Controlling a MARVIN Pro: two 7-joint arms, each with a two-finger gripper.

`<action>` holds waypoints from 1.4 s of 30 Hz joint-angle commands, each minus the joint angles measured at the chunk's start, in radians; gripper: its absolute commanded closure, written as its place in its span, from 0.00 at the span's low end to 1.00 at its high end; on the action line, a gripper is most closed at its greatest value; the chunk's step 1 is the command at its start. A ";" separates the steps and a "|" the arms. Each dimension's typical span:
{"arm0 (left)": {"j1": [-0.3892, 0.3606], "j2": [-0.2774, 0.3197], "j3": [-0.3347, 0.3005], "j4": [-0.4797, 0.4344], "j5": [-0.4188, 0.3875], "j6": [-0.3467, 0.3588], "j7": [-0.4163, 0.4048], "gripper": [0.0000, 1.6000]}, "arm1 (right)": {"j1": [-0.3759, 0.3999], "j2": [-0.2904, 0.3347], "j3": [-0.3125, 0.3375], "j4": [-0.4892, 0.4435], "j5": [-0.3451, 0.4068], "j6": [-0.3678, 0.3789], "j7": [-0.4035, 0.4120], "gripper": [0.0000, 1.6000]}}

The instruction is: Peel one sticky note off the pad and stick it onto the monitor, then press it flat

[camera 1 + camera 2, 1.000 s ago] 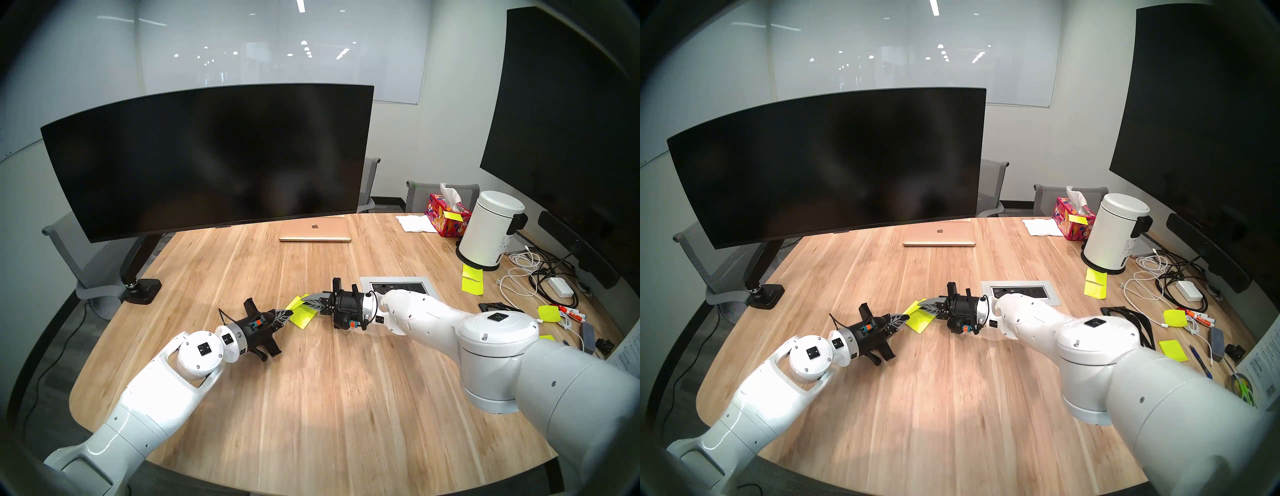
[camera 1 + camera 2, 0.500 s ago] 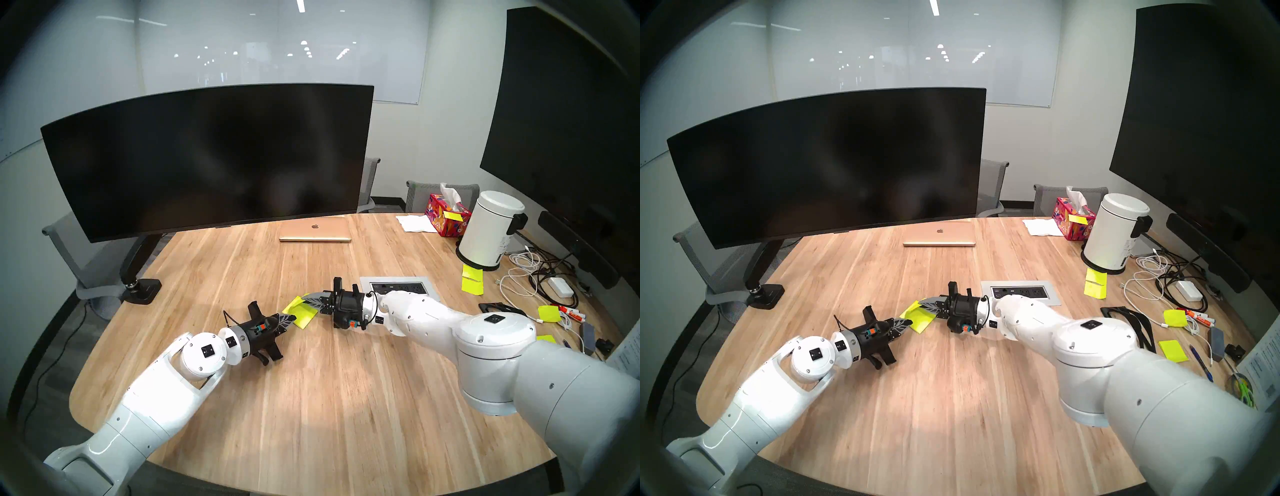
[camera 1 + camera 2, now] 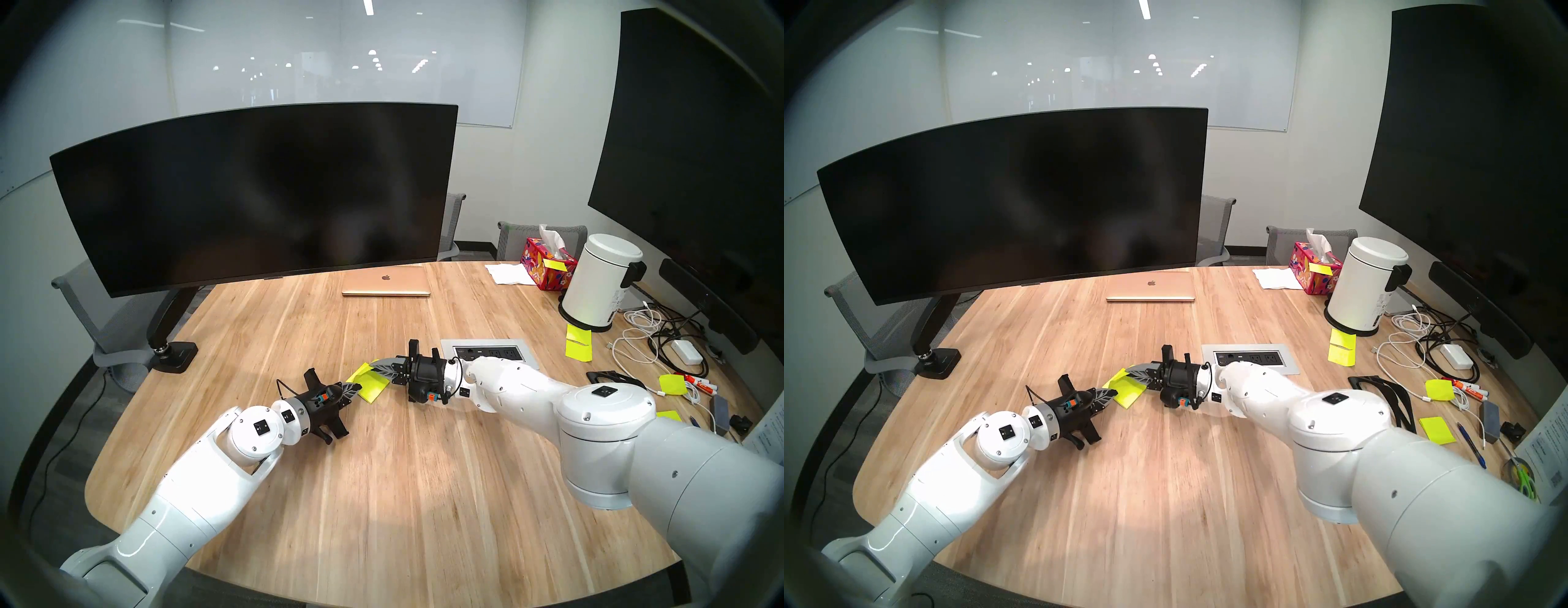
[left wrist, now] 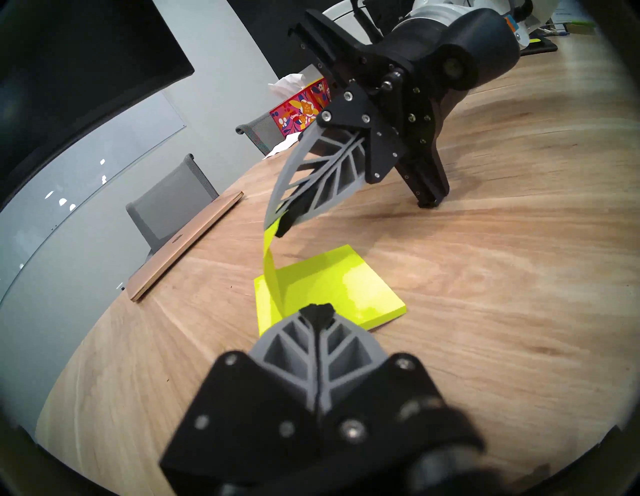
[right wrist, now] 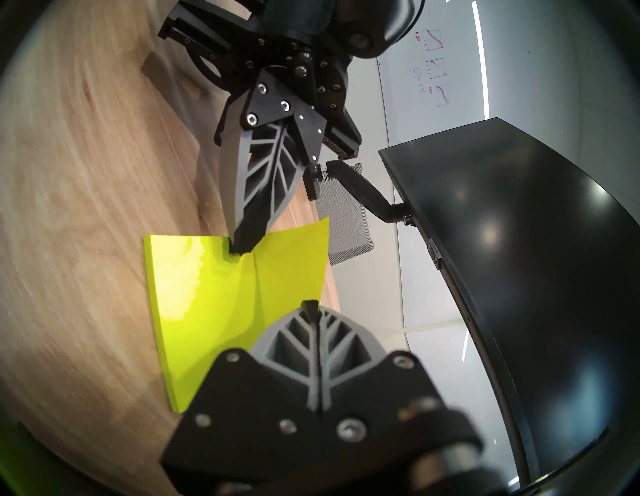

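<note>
The neon yellow-green pad (image 3: 375, 388) (image 4: 346, 291) (image 5: 187, 294) lies flat on the wooden table, mid-centre. My right gripper (image 3: 373, 365) (image 3: 1129, 370) (image 5: 310, 304) is shut on the far edge of the top sticky note (image 4: 268, 263) (image 5: 291, 263). The note curls up off the pad, still joined along one edge. My left gripper (image 3: 358, 386) (image 3: 1113, 391) (image 4: 317, 309) is shut, and its tip rests on the pad's near-left edge. The monitor (image 3: 254, 191) (image 3: 1013, 199) (image 5: 519, 277) stands behind, dark, with nothing on it.
A closed gold laptop (image 3: 386, 282) lies under the monitor's right end. A power outlet panel (image 3: 488, 352) sits by my right wrist. At the right are a tissue box (image 3: 547, 265), a white bin (image 3: 598, 284), loose yellow notes (image 3: 578, 348) and cables (image 3: 653, 339).
My left arm has shifted a little to the right and forward, keeping its shut tip at the pad's edge. The right gripper and the lifted note have hardly moved.
</note>
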 commanded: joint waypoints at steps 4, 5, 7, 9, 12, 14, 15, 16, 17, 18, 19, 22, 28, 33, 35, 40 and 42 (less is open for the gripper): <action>-0.041 -0.014 0.003 0.007 0.000 -0.014 -0.006 1.00 | -0.024 -0.003 -0.014 0.004 0.006 0.002 0.009 1.00; -0.043 -0.015 0.004 0.009 0.000 -0.015 -0.007 1.00 | -0.024 -0.005 -0.015 0.005 0.007 0.002 0.010 1.00; -0.045 -0.015 0.006 0.011 0.001 -0.017 -0.008 1.00 | -0.024 -0.007 -0.016 0.008 0.008 0.002 0.011 1.00; -0.052 -0.017 0.010 0.015 0.005 -0.017 -0.010 1.00 | -0.025 -0.011 -0.018 0.014 0.013 0.002 0.011 1.00; -0.062 -0.016 0.019 0.022 0.012 -0.016 -0.019 1.00 | -0.024 -0.012 -0.018 0.016 0.019 0.002 0.012 1.00; -0.067 -0.018 0.026 0.031 0.018 -0.016 -0.021 1.00 | -0.024 -0.012 -0.019 0.016 0.023 0.002 0.011 1.00; -0.069 -0.021 0.029 0.036 0.020 -0.015 -0.023 1.00 | -0.024 -0.013 -0.019 0.017 0.025 0.002 0.011 1.00; -0.069 -0.021 0.029 0.036 0.020 -0.015 -0.023 1.00 | -0.024 -0.013 -0.019 0.017 0.025 0.002 0.011 1.00; -0.074 -0.025 0.034 0.048 0.026 -0.014 -0.023 1.00 | -0.025 -0.013 -0.019 0.017 0.028 0.002 0.010 1.00; -0.076 -0.028 0.036 0.053 0.028 -0.012 -0.023 1.00 | -0.025 -0.013 -0.020 0.017 0.031 0.002 0.010 1.00; -0.080 -0.031 0.039 0.063 0.033 -0.012 -0.022 1.00 | -0.025 -0.013 -0.020 0.018 0.033 0.002 0.010 1.00; -0.088 -0.037 0.047 0.081 0.044 -0.009 -0.021 1.00 | -0.026 -0.012 -0.020 0.017 0.039 0.002 0.009 1.00; -0.100 -0.041 0.061 0.124 0.058 0.000 -0.023 1.00 | -0.024 -0.008 -0.024 0.012 0.048 0.002 0.006 1.00; -0.093 -0.022 0.067 0.123 0.057 0.008 -0.040 1.00 | -0.018 -0.004 -0.026 0.006 0.057 0.002 0.005 1.00; -0.086 -0.015 0.067 0.123 0.055 0.009 -0.044 1.00 | -0.011 0.005 -0.019 -0.009 0.070 0.002 -0.008 1.00; -0.070 -0.003 0.065 0.115 0.041 0.020 -0.065 1.00 | 0.023 0.023 -0.018 -0.052 0.063 0.002 -0.050 1.00; -0.067 0.000 0.068 0.115 0.044 0.015 -0.065 1.00 | 0.029 0.024 -0.017 -0.058 0.062 0.002 -0.058 1.00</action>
